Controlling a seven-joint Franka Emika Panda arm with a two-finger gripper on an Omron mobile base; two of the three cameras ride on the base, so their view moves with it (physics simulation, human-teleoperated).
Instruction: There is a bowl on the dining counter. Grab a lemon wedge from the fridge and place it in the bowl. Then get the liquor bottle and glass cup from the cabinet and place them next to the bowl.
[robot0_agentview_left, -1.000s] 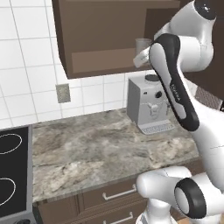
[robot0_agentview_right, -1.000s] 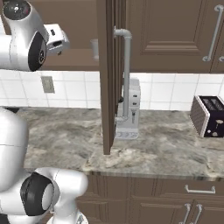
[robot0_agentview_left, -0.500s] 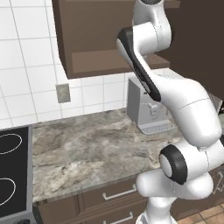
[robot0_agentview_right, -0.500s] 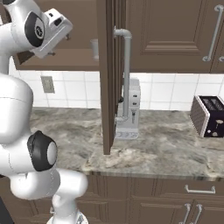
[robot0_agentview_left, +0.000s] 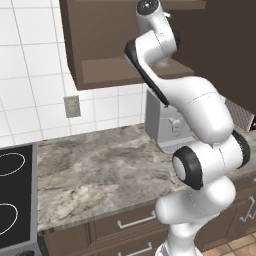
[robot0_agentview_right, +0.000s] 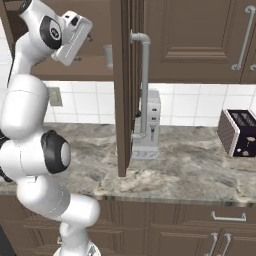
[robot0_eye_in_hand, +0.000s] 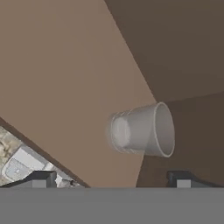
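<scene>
**Carefully now: cup within reach, plenty of ways to fumble it**

Up inside the open cabinet (robot0_agentview_right: 165, 40), the glass cup (robot0_eye_in_hand: 142, 129) stands on the shelf floor, near the back wall. In the right base view it peeks out as a pale tumbler (robot0_agentview_right: 108, 55) just beside the edge of the swung-out cabinet door (robot0_agentview_right: 123, 90). The gripper (robot0_eye_in_hand: 111, 178) sits short of the cup with its fingers spread wide and nothing between them; the cup lies above and between the two tips in the hand view, not yet bracketed.

Likely risks, as I judge them:

- Advancing off-centre would let one fingertip nudge the cup and tip or slide it toward the cabinet's back wall, since it is light and smooth.
- Closing too near the rim could squeeze the cup out of the jaws.
- The wrist is close to the cabinet door, so a wide swing on withdrawal could strike it.
- A dropped cup would fall toward the coffee machine (robot0_agentview_right: 146, 125) on the worktop below the cabinet.
</scene>
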